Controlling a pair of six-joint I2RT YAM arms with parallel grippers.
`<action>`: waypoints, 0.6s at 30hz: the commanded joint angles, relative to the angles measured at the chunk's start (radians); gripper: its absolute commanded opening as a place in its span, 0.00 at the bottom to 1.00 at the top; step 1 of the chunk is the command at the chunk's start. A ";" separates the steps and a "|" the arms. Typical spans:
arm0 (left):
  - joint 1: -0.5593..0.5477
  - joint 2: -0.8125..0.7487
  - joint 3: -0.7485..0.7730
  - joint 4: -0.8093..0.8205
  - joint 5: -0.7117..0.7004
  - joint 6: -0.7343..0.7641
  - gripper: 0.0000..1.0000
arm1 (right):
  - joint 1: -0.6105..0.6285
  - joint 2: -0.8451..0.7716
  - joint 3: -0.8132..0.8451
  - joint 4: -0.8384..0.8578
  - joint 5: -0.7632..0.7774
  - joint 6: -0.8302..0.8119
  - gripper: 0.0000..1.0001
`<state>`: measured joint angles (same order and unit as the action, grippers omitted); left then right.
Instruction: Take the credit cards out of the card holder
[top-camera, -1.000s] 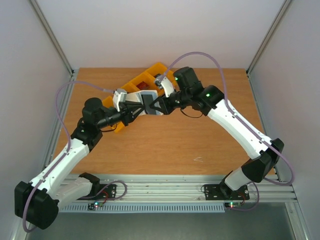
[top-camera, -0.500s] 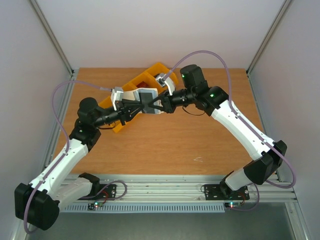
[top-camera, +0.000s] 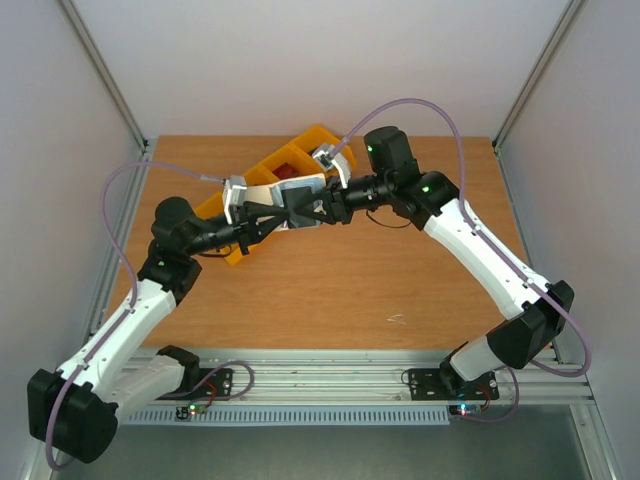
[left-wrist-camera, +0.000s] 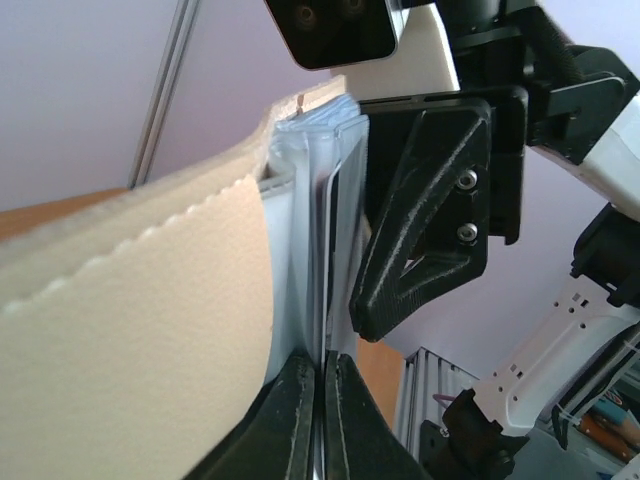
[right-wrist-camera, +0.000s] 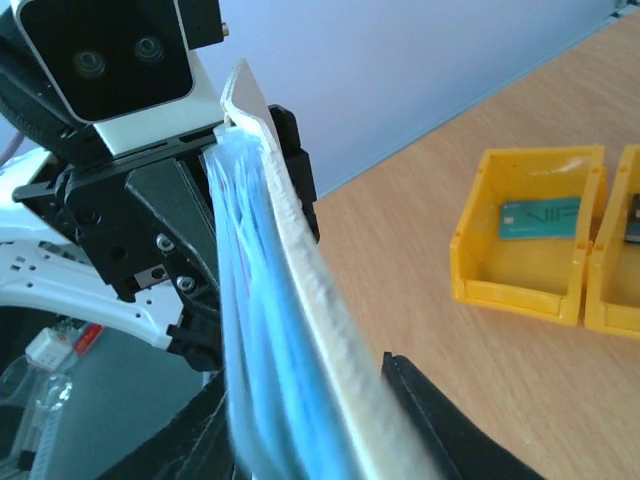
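**Card holder held up between two claws**

The left claw (left-wrist-camera: 320, 378) is pressed together on a thin, clear inner sleeve of the pale grey-beige folding card holder (left-wrist-camera: 150, 330). The holder rises straight out from this claw's fingertips. Its soft beige cover curls away on one side of the claw, and the bluish transparent sleeves stand packed on the other.

The right claw (right-wrist-camera: 300, 372) faces the left one from the opposite side, with the holder edge-on between its two black fingers (right-wrist-camera: 425, 420). One finger lies on the sleeve side and one on the cover side. I cannot tell whether they press the holder or only flank it.

In the overhead view the two claws meet tip to tip, with the holder raised between them, off the brown wooden surface (right-wrist-camera: 400, 250).

Past the right claw and lower down, a small yellow plastic bin (right-wrist-camera: 520, 275) sits on the surface. A teal rectangular card (right-wrist-camera: 540, 217) lies flat inside it.
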<state>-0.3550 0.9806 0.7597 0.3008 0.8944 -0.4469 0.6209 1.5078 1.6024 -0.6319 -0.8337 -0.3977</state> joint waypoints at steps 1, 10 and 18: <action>0.007 -0.027 0.013 0.100 0.044 -0.024 0.00 | -0.029 -0.033 -0.018 0.018 -0.114 -0.020 0.37; 0.014 -0.026 0.007 0.099 0.057 -0.031 0.00 | -0.065 -0.047 -0.010 -0.065 -0.176 -0.064 0.37; 0.019 -0.029 0.003 0.103 0.083 -0.033 0.00 | -0.089 -0.053 -0.013 -0.089 -0.190 -0.074 0.34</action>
<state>-0.3424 0.9695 0.7593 0.3191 0.9455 -0.4686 0.5434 1.4834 1.5875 -0.6987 -0.9855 -0.4503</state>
